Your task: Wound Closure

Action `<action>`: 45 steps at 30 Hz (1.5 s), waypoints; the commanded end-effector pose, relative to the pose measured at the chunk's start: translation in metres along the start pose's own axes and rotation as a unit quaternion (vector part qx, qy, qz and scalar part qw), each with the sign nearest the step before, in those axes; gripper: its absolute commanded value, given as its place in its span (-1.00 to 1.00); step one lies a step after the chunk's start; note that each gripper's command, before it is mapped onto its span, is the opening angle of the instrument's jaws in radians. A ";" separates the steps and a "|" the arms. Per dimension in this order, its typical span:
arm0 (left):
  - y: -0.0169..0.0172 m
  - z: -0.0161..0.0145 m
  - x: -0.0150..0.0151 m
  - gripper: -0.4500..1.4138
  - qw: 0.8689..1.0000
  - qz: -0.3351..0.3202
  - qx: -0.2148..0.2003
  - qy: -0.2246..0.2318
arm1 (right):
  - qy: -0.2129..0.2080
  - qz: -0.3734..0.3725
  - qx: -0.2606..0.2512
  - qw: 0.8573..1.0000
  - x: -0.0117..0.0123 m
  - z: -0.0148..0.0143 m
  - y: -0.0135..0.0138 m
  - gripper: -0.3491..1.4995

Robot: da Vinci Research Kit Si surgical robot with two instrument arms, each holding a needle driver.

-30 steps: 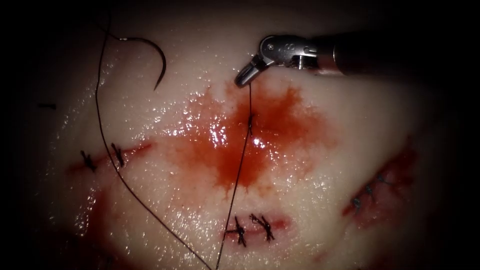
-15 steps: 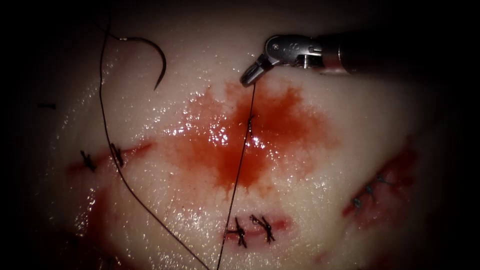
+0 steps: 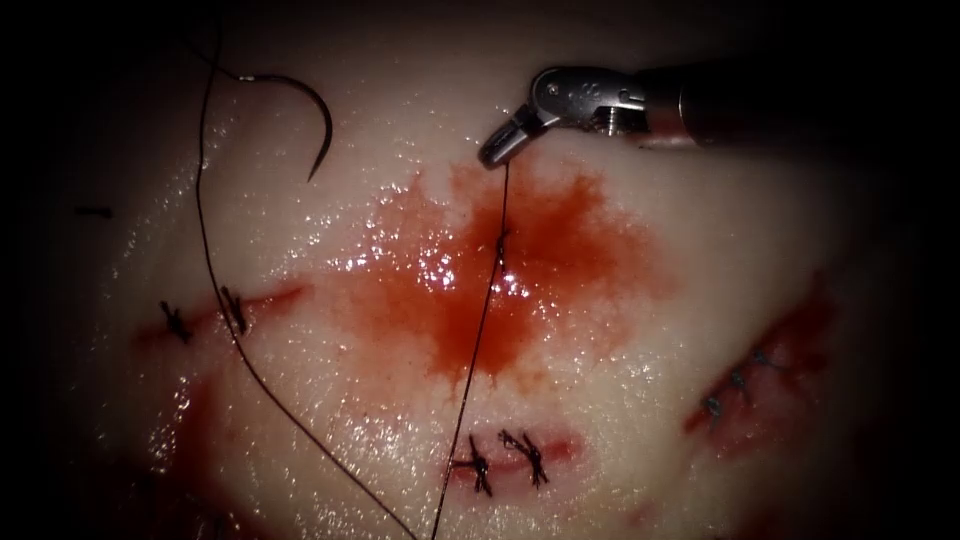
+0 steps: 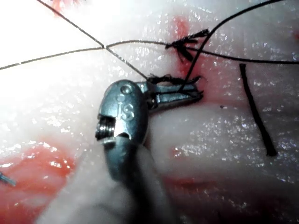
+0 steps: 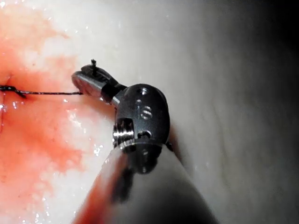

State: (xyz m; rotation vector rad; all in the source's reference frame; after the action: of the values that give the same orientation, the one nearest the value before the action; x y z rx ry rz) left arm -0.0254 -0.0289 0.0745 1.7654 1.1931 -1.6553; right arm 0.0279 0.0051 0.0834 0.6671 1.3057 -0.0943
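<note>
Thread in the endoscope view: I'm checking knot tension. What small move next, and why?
Likely a gentle pull away by the right tool: its jaws are shut on the thread, which runs straight past the stitches with a small knot midway over the red fluid. The needle lies free on the tissue; the left tool is out of this view.

— What does the right tool [image 3: 497, 150] hold?
— Its fingers are closed on the thread [image 3: 484, 320] above the red fluid [image 3: 560, 250].
— The needle [image 3: 310, 115]?
— Lying free on the tissue [image 3: 700, 220], upper left.
</note>
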 end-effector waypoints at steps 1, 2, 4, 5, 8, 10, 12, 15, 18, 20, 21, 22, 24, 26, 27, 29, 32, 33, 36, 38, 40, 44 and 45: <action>-0.0009 -0.0003 0.0002 -1.00 1.000 0.011 0.013 -0.009 | 0.010 0.001 -0.008 1.000 0.0004 0.0006 -0.0003 0.74; -0.0014 -0.0011 0.0012 -1.00 0.999 0.020 0.025 -0.019 | 0.018 0.003 -0.013 1.000 0.0007 0.0003 -0.0006 0.80; -0.0029 -0.0038 0.0043 -1.00 0.996 0.050 0.065 -0.043 | 0.053 0.016 -0.038 0.998 0.0019 -0.0014 -0.0014 0.91; -0.0035 -0.0048 0.0057 -1.00 0.994 0.064 0.080 -0.048 | 0.065 0.025 -0.061 0.996 0.0025 -0.0024 -0.0016 0.96; -0.0052 -0.0076 0.0091 -1.00 0.985 0.100 0.131 -0.058 | 0.099 0.030 -0.094 0.990 0.0038 -0.0055 -0.0021 0.98; -0.0066 -0.0102 0.0119 -1.00 0.973 0.129 0.178 -0.071 | 0.117 0.021 -0.130 0.984 0.0046 -0.0081 -0.0032 0.98; -0.0074 -0.0121 0.0138 -1.00 0.964 0.152 0.201 -0.082 | 0.125 0.018 -0.151 0.980 0.0052 -0.0101 -0.0042 0.98; -0.0086 -0.0148 0.0162 -1.00 0.952 0.180 0.228 -0.099 | 0.125 0.010 -0.175 0.977 0.0057 -0.0122 -0.0060 0.98; -0.0096 -0.0171 0.0178 -1.00 0.939 0.197 0.254 -0.120 | 0.121 0.007 -0.196 0.973 0.0060 -0.0137 -0.0079 0.96; -0.0101 -0.0184 0.0186 -1.00 0.931 0.205 0.269 -0.135 | 0.120 0.013 -0.208 0.971 0.0062 -0.0145 -0.0091 0.96; -0.0104 -0.0192 0.0191 -1.00 0.927 0.209 0.276 -0.141 | 0.119 0.014 -0.214 0.969 0.0064 -0.0148 -0.0096 0.96; -0.0106 -0.0197 0.0194 -1.00 0.923 0.213 0.287 -0.142 | 0.119 0.015 -0.219 0.968 0.0065 -0.0151 -0.0100 0.96; -0.0110 -0.0207 0.0202 -1.00 0.913 0.226 0.308 -0.144 | 0.114 0.017 -0.234 0.966 0.0068 -0.0155 -0.0110 0.94; -0.0114 -0.0215 0.0209 -1.00 0.906 0.242 0.321 -0.131 | 0.114 0.016 -0.237 0.965 0.0071 -0.0153 -0.0118 0.91; -0.0118 -0.0221 0.0214 -1.00 0.896 0.264 0.338 -0.116 | 0.115 0.016 -0.246 0.962 0.0074 -0.0145 -0.0127 0.87; -0.0121 -0.0224 0.0217 -1.00 0.890 0.276 0.347 -0.110 | 0.112 0.016 -0.253 0.961 0.0077 -0.0130 -0.0136 0.87; -0.0125 -0.0227 0.0220 -1.00 0.881 0.289 0.358 -0.106 | 0.109 0.018 -0.271 0.956 0.0083 -0.0110 -0.0145 0.80; -0.0126 -0.0229 0.0222 -1.00 0.878 0.295 0.363 -0.103 | 0.115 0.018 -0.278 0.953 0.0085 -0.0104 -0.0148 0.72; -0.0131 -0.0238 0.0230 -1.00 0.864 0.314 0.386 -0.076 | 0.139 0.012 -0.297 0.945 0.0092 -0.0084 -0.0157 0.32; -0.0134 -0.0244 0.0235 -1.00 0.854 0.328 0.398 -0.060 | 0.152 0.015 -0.301 0.941 0.0094 -0.0067 -0.0162 0.09; -0.0140 -0.0251 0.0238 -1.00 0.847 0.340 0.406 -0.051 | 0.155 0.013 -0.298 0.942 0.0094 -0.0049 -0.0166 -0.20; -0.0154 -0.0260 0.0240 -1.00 0.837 0.357 0.413 -0.028 | 0.160 0.019 -0.292 0.943 0.0086 -0.0009 -0.0168 -0.95; -0.0158 -0.0263 0.0240 -1.00 0.835 0.362 0.413 -0.021 | 0.161 0.020 -0.291 0.943 0.0083 0.0000 -0.0166 -0.93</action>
State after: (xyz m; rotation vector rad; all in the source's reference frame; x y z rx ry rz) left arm -0.0250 0.0072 0.0599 2.2226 -0.3561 -1.7547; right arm 0.0222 -0.0055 0.0687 0.1978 1.5351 0.4386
